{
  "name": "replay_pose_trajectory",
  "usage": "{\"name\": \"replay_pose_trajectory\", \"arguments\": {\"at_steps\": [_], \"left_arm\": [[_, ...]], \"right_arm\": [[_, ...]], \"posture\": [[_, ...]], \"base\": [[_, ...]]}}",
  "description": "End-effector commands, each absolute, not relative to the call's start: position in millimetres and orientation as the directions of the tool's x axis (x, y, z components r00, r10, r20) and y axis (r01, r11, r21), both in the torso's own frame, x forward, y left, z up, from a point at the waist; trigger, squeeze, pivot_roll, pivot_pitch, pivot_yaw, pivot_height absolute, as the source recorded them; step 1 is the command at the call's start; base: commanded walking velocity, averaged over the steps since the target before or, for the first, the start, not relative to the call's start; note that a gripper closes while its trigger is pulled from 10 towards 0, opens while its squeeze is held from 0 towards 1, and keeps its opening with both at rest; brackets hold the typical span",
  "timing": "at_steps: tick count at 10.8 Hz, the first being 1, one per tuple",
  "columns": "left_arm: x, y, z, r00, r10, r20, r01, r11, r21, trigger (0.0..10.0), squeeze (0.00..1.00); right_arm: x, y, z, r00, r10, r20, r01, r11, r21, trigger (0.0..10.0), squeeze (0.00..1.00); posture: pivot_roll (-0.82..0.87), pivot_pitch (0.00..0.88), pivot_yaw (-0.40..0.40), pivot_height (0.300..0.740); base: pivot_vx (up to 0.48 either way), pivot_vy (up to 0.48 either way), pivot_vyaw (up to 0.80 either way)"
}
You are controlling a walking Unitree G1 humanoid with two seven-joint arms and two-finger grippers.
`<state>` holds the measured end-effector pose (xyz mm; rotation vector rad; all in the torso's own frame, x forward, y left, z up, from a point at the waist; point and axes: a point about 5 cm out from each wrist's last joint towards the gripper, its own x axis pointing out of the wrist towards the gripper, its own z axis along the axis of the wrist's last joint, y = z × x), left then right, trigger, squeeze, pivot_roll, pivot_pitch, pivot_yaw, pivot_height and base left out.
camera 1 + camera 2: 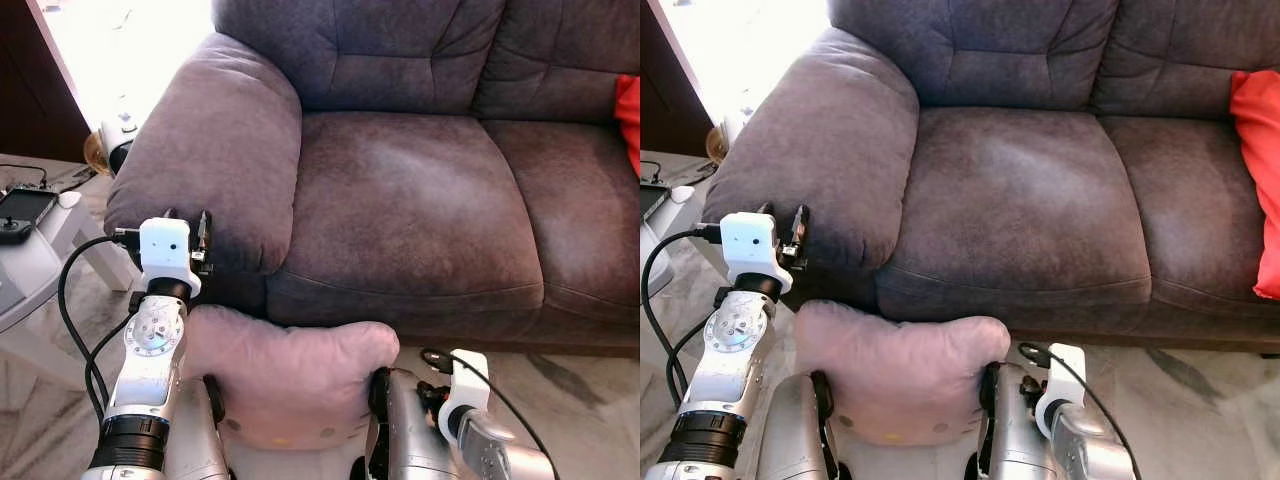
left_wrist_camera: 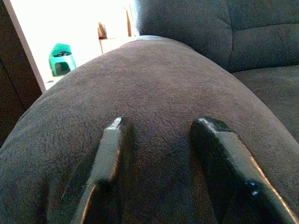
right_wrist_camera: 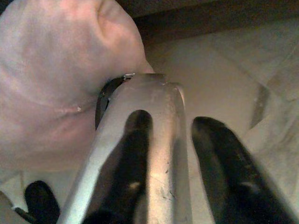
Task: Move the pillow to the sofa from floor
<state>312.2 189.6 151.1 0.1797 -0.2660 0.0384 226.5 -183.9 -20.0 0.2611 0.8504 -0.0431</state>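
The pink pillow (image 1: 290,375) on the floor in front of the sofa (image 1: 420,200) seat, left hand (image 2: 161,154) fingers apart over the armrest, right hand (image 3: 182,154) fingers apart beside the pillow.

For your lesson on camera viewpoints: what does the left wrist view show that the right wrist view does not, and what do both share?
Left wrist view alone: the dark sofa armrest, the seat behind it, and a green stool in a bright doorway. Right wrist view alone: the pink pillow, pale marbled floor, and a silver bar lying across the right pincer. Both look along two black fingers spread apart, as on the left pincer.
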Motion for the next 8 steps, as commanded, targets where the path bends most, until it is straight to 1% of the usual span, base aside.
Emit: {"name": "replay_pose_trajectory", "arguments": {"at_steps": [1, 2, 4, 7, 8], "left_arm": [[314, 188, 147, 0.972, 0.003, 0.235, -0.045, 0.984, 0.173, 10.0, 0.00], [314, 187, 147, 0.971, 0.000, 0.237, -0.042, 0.984, 0.172, 10.0, 0.00], [313, 185, 146, 0.972, -0.004, 0.236, -0.037, 0.985, 0.168, 10.0, 0.00], [313, 185, 148, 0.970, -0.001, 0.242, -0.040, 0.986, 0.164, 10.0, 0.00], [314, 183, 150, 0.969, -0.005, 0.248, -0.036, 0.987, 0.160, 10.0, 0.00]], "right_arm": [[229, -185, -20, 0.679, 0.082, -0.730, 0.164, 0.952, 0.260, 10.0, 1.00], [237, -185, -17, 0.701, 0.107, -0.705, 0.143, 0.947, 0.286, 10.0, 1.00], [247, -184, -12, 0.718, 0.141, -0.682, 0.107, 0.946, 0.307, 10.0, 1.00], [267, -186, -8, 0.744, 0.113, -0.659, 0.083, 0.962, 0.259, 10.0, 1.00], [276, -184, -4, 0.768, 0.114, -0.631, 0.015, 0.981, 0.195, 10.0, 0.12]], "posture": [[0.03, 0.111, -0.090, 0.498], [0.03, 0.108, -0.090, 0.498], [0.03, 0.107, -0.093, 0.498], [0.03, 0.133, -0.096, 0.498], [0.03, 0.150, -0.091, 0.498]], "base": [[0.000, 0.000, 0.00], [0.000, 0.000, 0.00], [0.000, 0.000, 0.00], [0.000, 0.000, 0.00], [0.000, 0.000, 0.00]]}}
